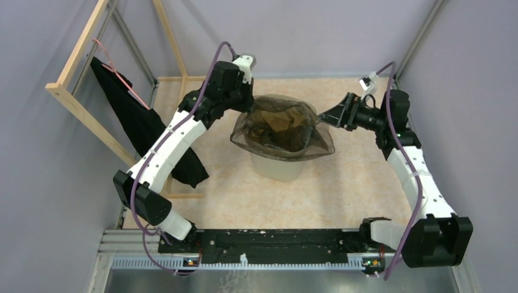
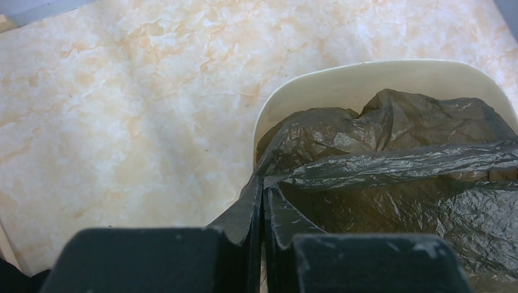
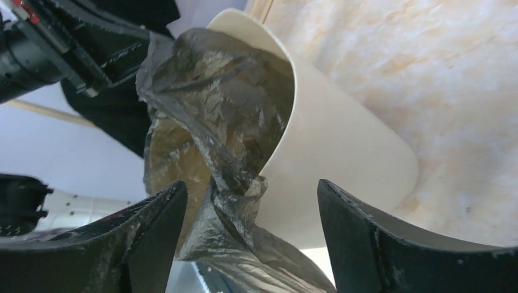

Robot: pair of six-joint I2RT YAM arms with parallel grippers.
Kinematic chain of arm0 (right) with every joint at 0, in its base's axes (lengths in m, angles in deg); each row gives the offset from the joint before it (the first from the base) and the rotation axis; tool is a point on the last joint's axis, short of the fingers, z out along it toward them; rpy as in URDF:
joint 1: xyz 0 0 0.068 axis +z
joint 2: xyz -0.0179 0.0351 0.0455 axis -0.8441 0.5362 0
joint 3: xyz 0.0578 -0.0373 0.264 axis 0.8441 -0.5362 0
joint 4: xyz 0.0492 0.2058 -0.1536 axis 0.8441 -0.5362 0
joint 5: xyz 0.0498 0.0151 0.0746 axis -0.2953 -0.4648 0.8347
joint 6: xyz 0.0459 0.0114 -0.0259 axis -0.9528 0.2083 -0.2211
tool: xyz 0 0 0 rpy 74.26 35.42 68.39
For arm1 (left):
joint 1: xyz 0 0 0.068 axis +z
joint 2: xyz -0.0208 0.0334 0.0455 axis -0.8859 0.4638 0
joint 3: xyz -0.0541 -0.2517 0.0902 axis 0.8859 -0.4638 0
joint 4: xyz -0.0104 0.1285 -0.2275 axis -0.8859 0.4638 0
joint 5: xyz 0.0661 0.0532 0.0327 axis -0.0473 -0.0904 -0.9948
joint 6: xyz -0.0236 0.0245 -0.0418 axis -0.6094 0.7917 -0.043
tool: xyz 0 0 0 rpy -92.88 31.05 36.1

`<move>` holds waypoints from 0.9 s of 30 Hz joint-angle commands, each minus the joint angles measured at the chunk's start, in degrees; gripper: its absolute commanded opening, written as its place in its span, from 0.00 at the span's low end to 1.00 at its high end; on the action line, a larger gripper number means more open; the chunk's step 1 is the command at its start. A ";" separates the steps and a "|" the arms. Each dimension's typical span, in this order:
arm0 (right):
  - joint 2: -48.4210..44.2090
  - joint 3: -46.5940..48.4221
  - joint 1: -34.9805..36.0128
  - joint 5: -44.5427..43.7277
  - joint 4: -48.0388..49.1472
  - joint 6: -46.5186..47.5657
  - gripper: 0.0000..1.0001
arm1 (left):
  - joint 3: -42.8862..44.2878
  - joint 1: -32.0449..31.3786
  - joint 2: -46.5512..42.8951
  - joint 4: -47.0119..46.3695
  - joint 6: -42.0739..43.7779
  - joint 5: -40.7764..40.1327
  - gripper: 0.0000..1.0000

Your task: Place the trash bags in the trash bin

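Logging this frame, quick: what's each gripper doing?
Left gripper: closed on the bag.
Right gripper: open, bag edge between its fingers, not gripped.

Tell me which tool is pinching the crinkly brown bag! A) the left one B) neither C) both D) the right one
A: the left tool is shut on the trash bag, with film pinched between its fingers. The right tool stands wide open, and film hangs loose between its fingers beside the trash bin.
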 commanded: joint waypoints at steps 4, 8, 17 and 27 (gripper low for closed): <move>0.82 -1.71 -0.31 9.92 9.72 -3.01 0.67 | 1.40 0.93 -1.65 -2.50 0.68 0.56 0.06; 3.32 -4.18 -0.22 12.48 20.07 -11.44 0.48 | 1.30 0.91 -1.76 -3.24 0.69 -1.35 0.08; 4.72 -3.57 -0.17 10.57 18.34 -10.80 0.47 | 0.46 1.42 -2.09 -4.21 0.89 -2.04 0.08; 5.12 -5.52 1.90 8.88 25.41 -15.07 0.16 | -1.86 2.63 -3.61 -7.91 -0.89 -3.18 0.07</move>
